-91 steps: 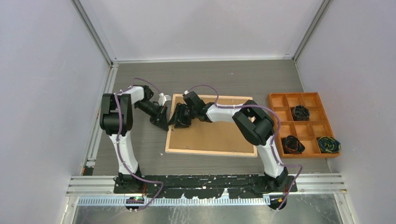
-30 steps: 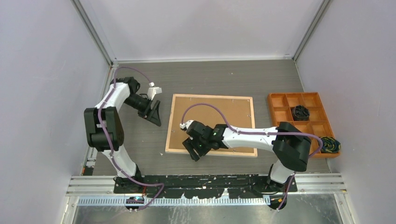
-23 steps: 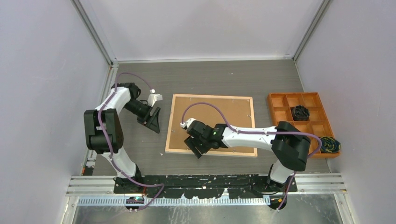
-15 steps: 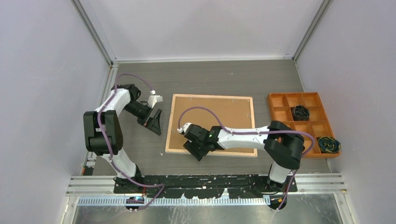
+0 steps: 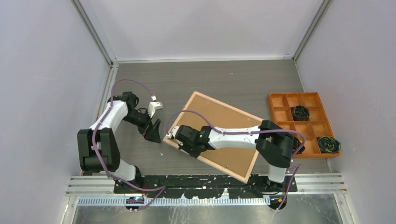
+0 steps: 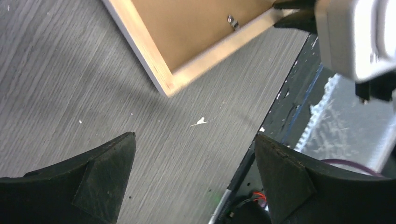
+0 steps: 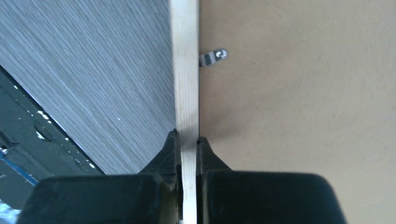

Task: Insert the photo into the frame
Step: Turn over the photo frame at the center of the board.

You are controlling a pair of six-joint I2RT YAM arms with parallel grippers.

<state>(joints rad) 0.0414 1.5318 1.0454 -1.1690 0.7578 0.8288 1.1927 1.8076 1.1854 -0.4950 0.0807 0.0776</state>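
Note:
The frame (image 5: 224, 169) lies back-up and askew on the table, with light wood rails around a brown backing board (image 5: 219, 116). My right gripper (image 5: 177, 140) is shut on the frame's near long rail (image 7: 184, 70). One finger is outside the rail and the other on the backing board (image 7: 303, 116), below a small metal clip (image 7: 212, 57). My left gripper (image 5: 154, 133) hangs open just left of the frame's left corner (image 6: 166, 86). Nothing is between its fingers (image 6: 194, 137). The photo is out of view.
An orange compartment tray (image 5: 293, 94) with dark bundles (image 5: 301, 112) stands at the right wall. The frame's near corner (image 5: 246, 179) reaches the black rail (image 5: 187, 179) at the table's front edge. Grey walls close in the left, back and right.
My right gripper has shut on the frame's rail and the frame has swung clockwise, its near corner now at the front rail. My left gripper has opened wider and moved away from the frame.

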